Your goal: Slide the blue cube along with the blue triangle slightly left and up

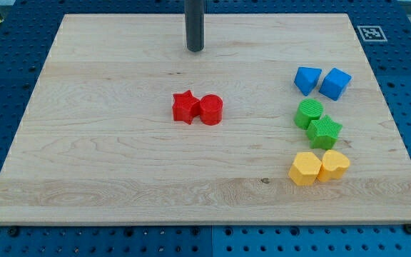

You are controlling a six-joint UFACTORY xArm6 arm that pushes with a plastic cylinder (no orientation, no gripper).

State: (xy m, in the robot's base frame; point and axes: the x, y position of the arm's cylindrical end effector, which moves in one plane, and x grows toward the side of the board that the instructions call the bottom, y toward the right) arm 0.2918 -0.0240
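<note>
So, going from the worktop's (84, 178) left edge: that whole side is bare wood. Near the middle you've got a red star (184, 107) touching a red cylinder (211, 110). Above them, close to the top edge, my tip (195, 49) sits on the wood, well apart from every block. There's no pincer on this rig, just the rod, so nothing is being held and there's no open-or-closed state to report.

Over by the right edge come three pairs. The blue triangle (307, 80) and blue cube (335, 83) sit side by side towards the top right corner, touching or very nearly. Below them are a green cylinder (309, 113) and a green star (325, 132), then two yellow blocks (319, 167) whose shapes I can't quite pin down.

What I'd watch: you need to get round to the blues' lower right side to shove them left and up. Swing in too low and you'll clip the green cylinder, which is just beneath. Push off-centre and the cube probably slips past the triangle, so the pair splits.

No containers anywhere here, nothing to report inside one.
</note>
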